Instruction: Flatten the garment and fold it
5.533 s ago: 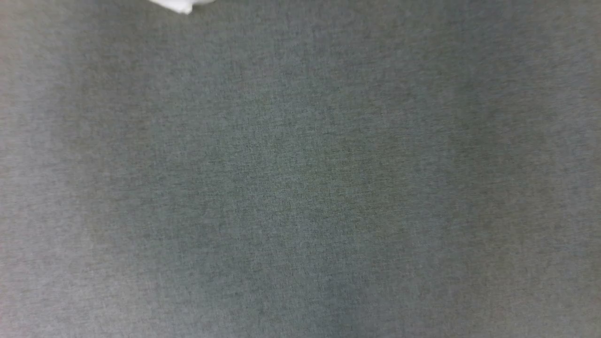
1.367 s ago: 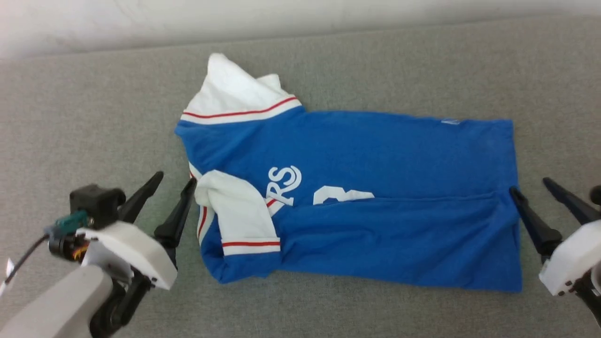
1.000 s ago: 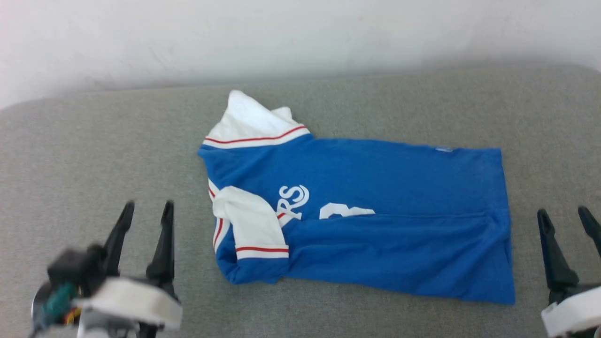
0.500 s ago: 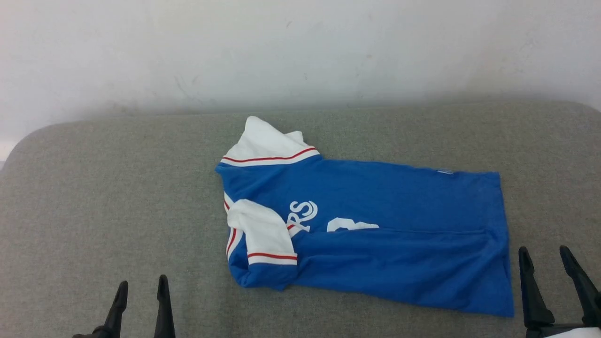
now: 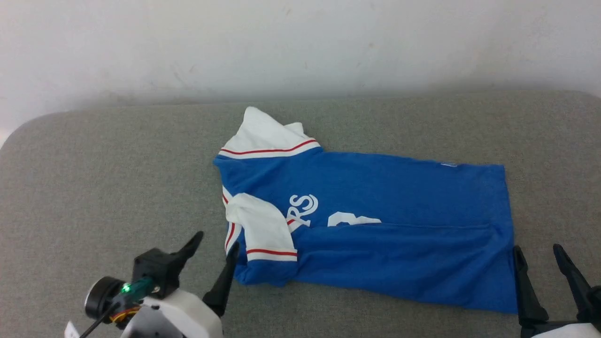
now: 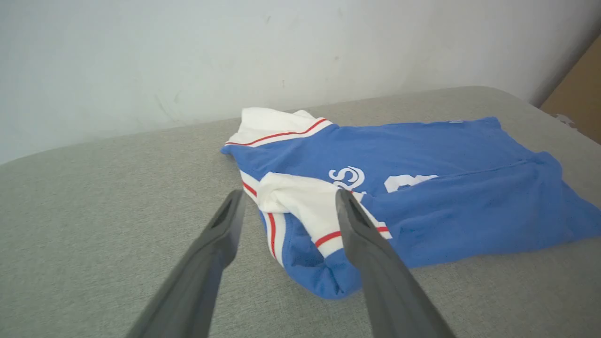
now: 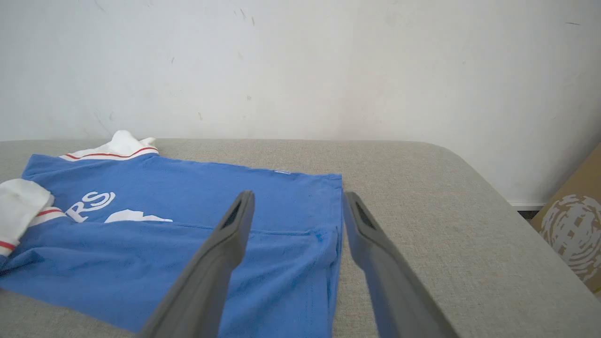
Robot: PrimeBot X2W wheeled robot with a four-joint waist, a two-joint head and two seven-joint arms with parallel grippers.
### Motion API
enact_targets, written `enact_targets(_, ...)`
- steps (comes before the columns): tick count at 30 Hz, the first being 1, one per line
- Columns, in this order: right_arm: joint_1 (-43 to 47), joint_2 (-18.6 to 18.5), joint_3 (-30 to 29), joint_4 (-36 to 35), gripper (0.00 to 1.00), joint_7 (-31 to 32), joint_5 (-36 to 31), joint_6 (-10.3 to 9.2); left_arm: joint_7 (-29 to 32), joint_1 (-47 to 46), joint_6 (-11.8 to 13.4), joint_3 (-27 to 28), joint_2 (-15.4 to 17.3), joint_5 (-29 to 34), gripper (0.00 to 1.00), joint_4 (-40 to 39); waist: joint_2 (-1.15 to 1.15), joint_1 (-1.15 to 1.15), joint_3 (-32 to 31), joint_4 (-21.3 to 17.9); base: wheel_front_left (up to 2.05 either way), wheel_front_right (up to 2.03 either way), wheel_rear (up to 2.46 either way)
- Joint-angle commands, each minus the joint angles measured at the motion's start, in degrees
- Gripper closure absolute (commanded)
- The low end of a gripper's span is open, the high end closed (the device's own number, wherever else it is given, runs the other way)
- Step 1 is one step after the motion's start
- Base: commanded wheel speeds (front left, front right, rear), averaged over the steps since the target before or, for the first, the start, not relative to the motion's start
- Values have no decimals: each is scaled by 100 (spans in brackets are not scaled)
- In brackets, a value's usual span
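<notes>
The garment [image 5: 375,188], a royal-blue jersey with white sleeves and red-striped trim, lies on the grey cushion, folded lengthwise with its near half laid over the front. Only "RS" and part of the number show. One white sleeve [image 5: 263,225] is folded onto the chest; the other pokes out at the far left. My left gripper [image 5: 216,240] is open just off the garment's near-left corner, and its own view frames that corner [image 6: 289,193]. My right gripper [image 5: 536,249] is open beside the hem's near-right corner [image 7: 298,194]. Neither holds any cloth.
The grey fabric surface [image 5: 94,188] has rounded far corners and ends at a white wall [image 5: 281,42]. A cardboard box [image 7: 573,225] stands on the floor beyond the surface's right end. Bare cushion lies on both sides of the garment.
The head camera rose from a close look at grey fabric to the whole garment. The left gripper dropped back, then came forward to the near-left corner. The garment has not moved.
</notes>
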Motion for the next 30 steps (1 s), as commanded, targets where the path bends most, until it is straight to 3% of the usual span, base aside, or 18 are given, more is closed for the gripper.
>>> enact_targets(1, -99, 19, 23, 4, 0, 19, 32, -5, 360, -269, -144, -191, 27, 27, 0, -31, 0, 0, 184, -3, 0, 0, 0)
enact_targets(6, -231, 20, 127, 117, 0, -1, 68, -5, 932, -688, -203, -457, -157, -10, 0, 21, 0, 0, 518, -70, 0, 0, 0)
enact_targets(14, -400, 20, 157, 328, 0, -55, 68, -5, 1016, -888, -5, -613, -612, -38, 0, 625, 0, 0, 899, -57, 0, 0, 0)
enact_targets(27, -636, -4, 242, 413, 0, -8, -3, -5, 1157, -868, 522, -461, -675, 73, 0, 1248, 0, 0, 1122, 147, 0, 0, 0)
enact_targets(30, -649, -24, 264, 417, 0, 13, 14, -5, 1128, -805, 541, -419, -687, -1, 0, 1324, 0, 0, 1155, 182, 0, 0, 0)
